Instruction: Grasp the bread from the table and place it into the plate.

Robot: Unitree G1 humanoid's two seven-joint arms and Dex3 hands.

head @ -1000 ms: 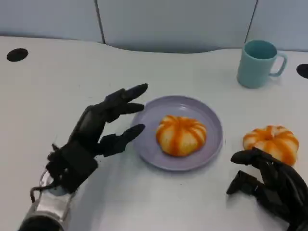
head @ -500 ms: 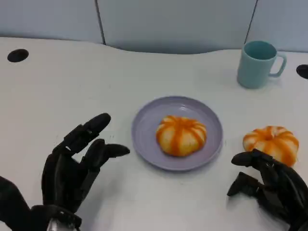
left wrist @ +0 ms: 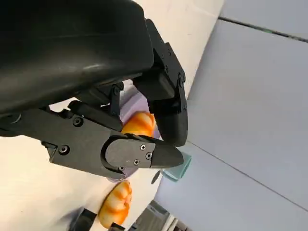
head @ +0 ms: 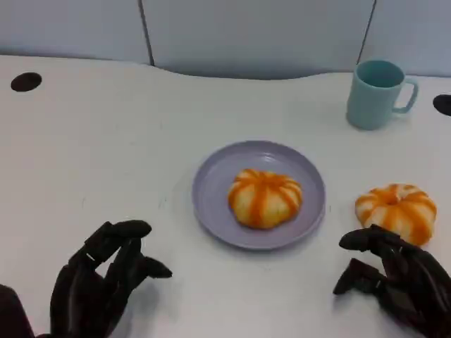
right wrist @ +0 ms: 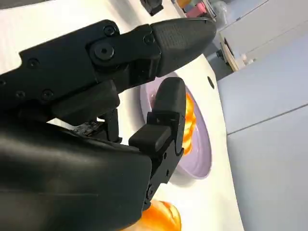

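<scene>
One orange-striped bread (head: pixel 265 198) lies in the lilac plate (head: pixel 211 184) at the table's middle. A second, similar bread (head: pixel 398 211) sits on the table to the plate's right. My left hand (head: pixel 99 282) is low at the near left, well apart from the plate, fingers only a little apart and holding nothing. My right hand (head: pixel 398 282) hovers just in front of the second bread, fingers apart and empty. The left wrist view shows my left hand (left wrist: pixel 120 130) with both breads (left wrist: pixel 138 124) (left wrist: pixel 115 204) beyond it. In the right wrist view, my right hand (right wrist: pixel 120 77) partly hides the plate (right wrist: pixel 199 139).
A teal mug (head: pixel 377 93) stands at the back right. Dark round holes sit in the tabletop at the far left (head: pixel 25 82) and far right (head: pixel 443 104). A grey wall panel runs behind the table.
My left hand has drawn back from the plate's left rim toward the near left edge and sunk lower in the picture. The right hand has barely moved.
</scene>
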